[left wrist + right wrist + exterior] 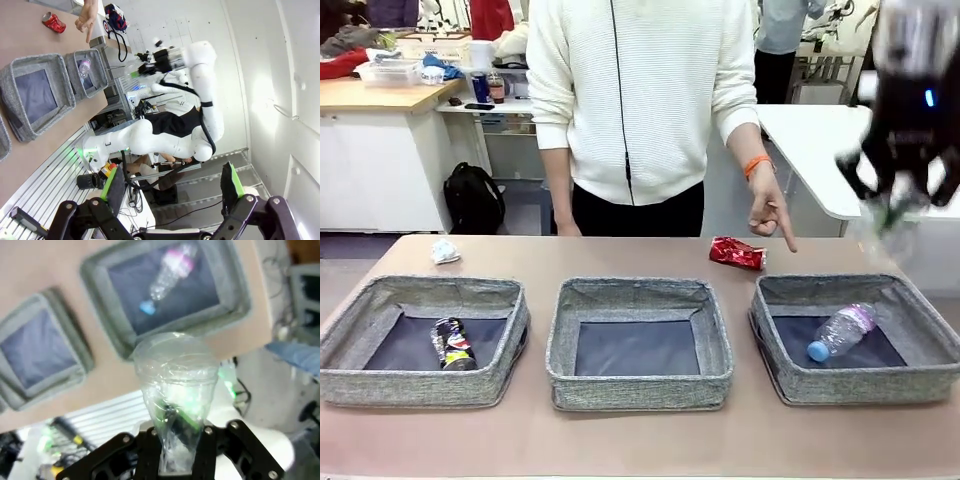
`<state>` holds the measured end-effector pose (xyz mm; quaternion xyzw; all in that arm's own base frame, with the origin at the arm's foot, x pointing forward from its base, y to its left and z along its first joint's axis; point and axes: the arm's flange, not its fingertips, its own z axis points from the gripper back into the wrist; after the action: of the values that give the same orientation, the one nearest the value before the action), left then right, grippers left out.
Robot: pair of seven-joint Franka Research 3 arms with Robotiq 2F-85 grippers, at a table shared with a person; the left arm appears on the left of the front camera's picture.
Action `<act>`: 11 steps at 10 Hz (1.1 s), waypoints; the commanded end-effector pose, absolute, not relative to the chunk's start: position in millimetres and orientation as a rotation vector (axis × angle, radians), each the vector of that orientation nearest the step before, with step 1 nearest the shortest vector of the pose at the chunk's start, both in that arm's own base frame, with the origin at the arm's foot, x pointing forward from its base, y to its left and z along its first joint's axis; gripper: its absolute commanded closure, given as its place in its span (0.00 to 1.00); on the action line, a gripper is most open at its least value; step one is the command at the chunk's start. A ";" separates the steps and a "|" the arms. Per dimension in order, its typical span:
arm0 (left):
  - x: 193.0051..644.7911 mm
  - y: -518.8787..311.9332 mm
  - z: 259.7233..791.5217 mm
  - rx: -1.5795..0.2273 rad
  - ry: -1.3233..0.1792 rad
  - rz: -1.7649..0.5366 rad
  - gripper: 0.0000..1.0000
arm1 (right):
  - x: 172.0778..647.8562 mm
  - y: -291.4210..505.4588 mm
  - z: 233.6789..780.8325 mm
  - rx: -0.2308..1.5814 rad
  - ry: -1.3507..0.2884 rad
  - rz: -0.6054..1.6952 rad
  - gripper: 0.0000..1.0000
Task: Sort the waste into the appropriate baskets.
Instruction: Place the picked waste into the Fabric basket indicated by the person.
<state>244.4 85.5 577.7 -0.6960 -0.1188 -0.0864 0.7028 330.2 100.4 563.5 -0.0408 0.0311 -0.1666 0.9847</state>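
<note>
High above the right basket (930, 385), my right gripper (898, 195) is shut on a clear plastic cup (175, 370), seen close up between its jaws (176, 429). A clear bottle (840, 331) with a blue cap lies in that basket. A dark can (452, 344) lies in the left basket (420, 388). The middle basket (638, 390) holds nothing. A red can (737, 253) lies on the table behind the right basket, and a person's hand (768, 213) points down beside it. A white paper wad (444, 250) sits at the far left. My left gripper (172, 186) is open, off the table.
The person stands at the far edge of the brown table (640, 445). A white table (810, 140) stands behind on the right. In the left wrist view my right arm (200, 90) reaches over the baskets (35, 95).
</note>
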 end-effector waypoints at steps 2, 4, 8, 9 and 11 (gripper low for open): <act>243.5 84.3 579.5 -1.570 -0.281 -0.211 0.00 | 333.2 57.2 489.7 0.089 0.086 -0.398 0.96; 243.5 84.3 579.5 -1.570 -0.281 -0.211 0.00 | 347.8 49.1 467.9 0.128 0.065 -0.463 0.96; 243.5 84.3 579.5 -1.570 -0.281 -0.211 0.00 | 353.5 47.7 458.0 0.190 0.051 -0.498 0.96; 243.5 84.3 579.5 -1.570 -0.281 -0.211 0.00 | 350.5 48.5 456.5 0.195 0.046 -0.502 0.96; 243.5 84.3 579.5 -1.570 -0.281 -0.211 0.00 | 349.6 50.5 458.2 0.205 0.028 -0.492 0.65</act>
<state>244.5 85.5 577.7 -0.6961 -0.1187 -0.0864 0.7028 352.6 49.2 462.7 0.0812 0.0294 -0.2493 0.9646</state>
